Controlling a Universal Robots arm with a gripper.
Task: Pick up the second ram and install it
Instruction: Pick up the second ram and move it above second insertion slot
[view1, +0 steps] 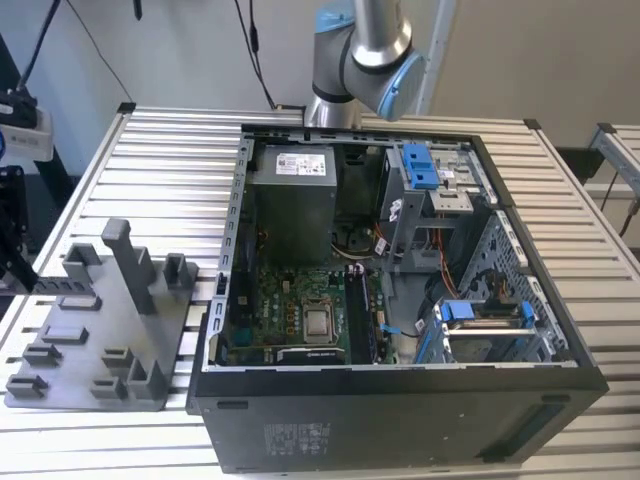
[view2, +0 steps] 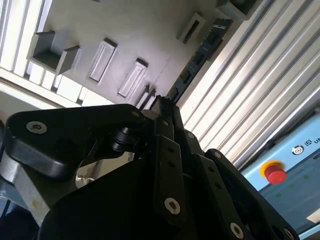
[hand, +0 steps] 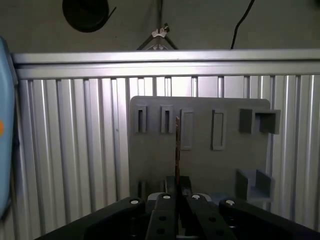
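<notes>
Slatted alu. table carries an open PC case. The case has a white printed sticker on the power supply and a label on the near wall. Robot arm rises behind the case. Grey fixture lies at the exterior view's left, just beside the case. Gripper is clamped on the second ram, a thin dark strip seen edge-on, projecting over the fixture's slot row. Contact w/ fixture: cannot tell. Red button sits on a pale-blue lettered panel.
</notes>
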